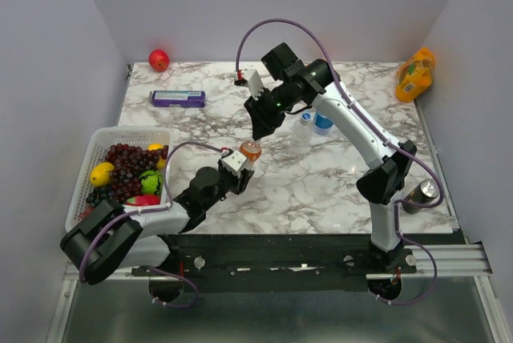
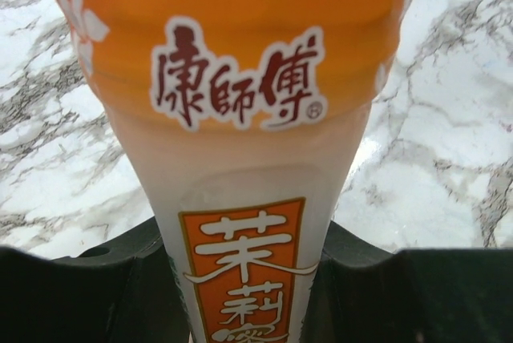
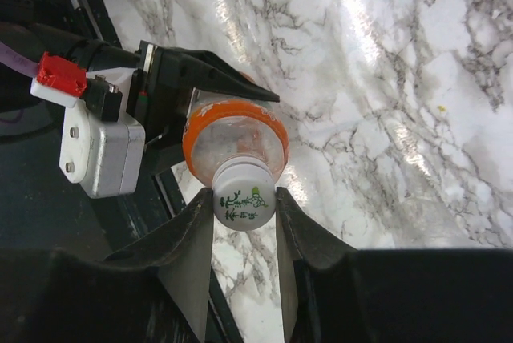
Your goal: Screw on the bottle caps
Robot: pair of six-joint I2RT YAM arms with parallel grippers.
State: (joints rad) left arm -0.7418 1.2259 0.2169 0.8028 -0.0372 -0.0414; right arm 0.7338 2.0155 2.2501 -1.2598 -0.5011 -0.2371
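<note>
Worktop (image 1: 321, 187): basket (image 1: 120, 132) holding fruit (image 1: 128, 171), left edge; box (image 1: 177, 98) behind it; lone fruit (image 1: 159, 60), far-left corner; pouch (image 1: 414, 75), far-right corner; can (image 1: 421, 195), near-right edge; two bottles (image 1: 323, 123), centre-rear; third bottle (image 1: 250, 151), cap (image 3: 244, 199) on top, before them.

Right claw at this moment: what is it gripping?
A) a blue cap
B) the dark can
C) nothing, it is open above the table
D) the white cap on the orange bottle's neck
D: the right wrist view shows the right claw with a finger on each side of the white cap, which sits on the orange bottle; the left claw holds that bottle.
</note>
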